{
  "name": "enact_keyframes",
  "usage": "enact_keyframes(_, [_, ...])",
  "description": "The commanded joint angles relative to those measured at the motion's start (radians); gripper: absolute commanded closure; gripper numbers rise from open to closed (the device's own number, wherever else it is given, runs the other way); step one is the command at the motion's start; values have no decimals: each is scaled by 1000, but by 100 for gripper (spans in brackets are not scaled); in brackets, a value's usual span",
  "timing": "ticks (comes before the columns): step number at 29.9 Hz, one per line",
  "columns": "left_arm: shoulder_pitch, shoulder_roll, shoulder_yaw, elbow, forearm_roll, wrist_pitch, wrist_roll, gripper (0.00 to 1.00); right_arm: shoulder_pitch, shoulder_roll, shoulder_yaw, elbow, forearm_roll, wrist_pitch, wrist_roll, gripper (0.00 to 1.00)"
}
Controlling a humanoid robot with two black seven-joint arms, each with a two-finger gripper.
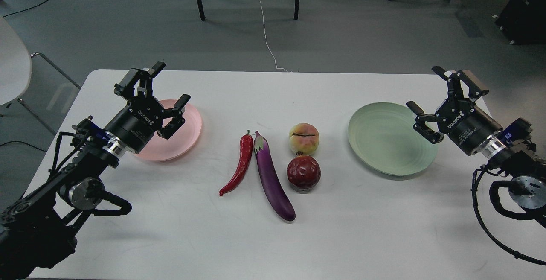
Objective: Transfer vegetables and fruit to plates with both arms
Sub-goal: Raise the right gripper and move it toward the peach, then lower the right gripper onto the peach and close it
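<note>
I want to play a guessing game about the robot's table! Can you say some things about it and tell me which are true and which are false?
1. Both plates are empty. True: pink plate, green plate.
2. The chili lies on the pink plate. False: it lies on the table.
3. The eggplant lies beside the chili. True.
4. The right gripper holds the peach. False: it is open and empty.
5. The left gripper is open. True.

A glossy red chili pepper and purple eggplant lie side by side mid-table, beside a peach and pomegranate, between the pink plate and green plate.
</note>
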Motion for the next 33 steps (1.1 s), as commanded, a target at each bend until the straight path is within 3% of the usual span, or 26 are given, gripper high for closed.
enact_keyframes(1, [-2, 4, -1, -3, 38, 7, 2, 2, -3, -30, 2, 16, -1, 0, 0, 1])
enact_keyframes(6, [-4, 8, -3, -4, 18, 0, -3, 2, 107, -93, 1, 62, -99, 0, 0, 1])
enact_keyframes(11, [-4, 54, 5, -13, 4, 0, -53, 2, 339, -116, -37, 74, -469, 0, 0, 1])
enact_keyframes(14, [-8, 100, -4, -39, 6, 0, -72, 2, 515, -90, -155, 75, -664, 0, 0, 1])
enact_keyframes(21, [-28, 119, -4, -42, -1, 0, -77, 2, 932, 111, -689, 57, -1141, 0, 0, 1])
enact_keyframes(29, [-19, 120, -21, -50, -1, 0, -78, 2, 983, 341, -921, -78, -1362, -151, 0, 2])
enact_keyframes(33, [-19, 123, -26, -61, -1, 0, -78, 2, 971, 421, -984, -124, -1367, -228, 0, 4])
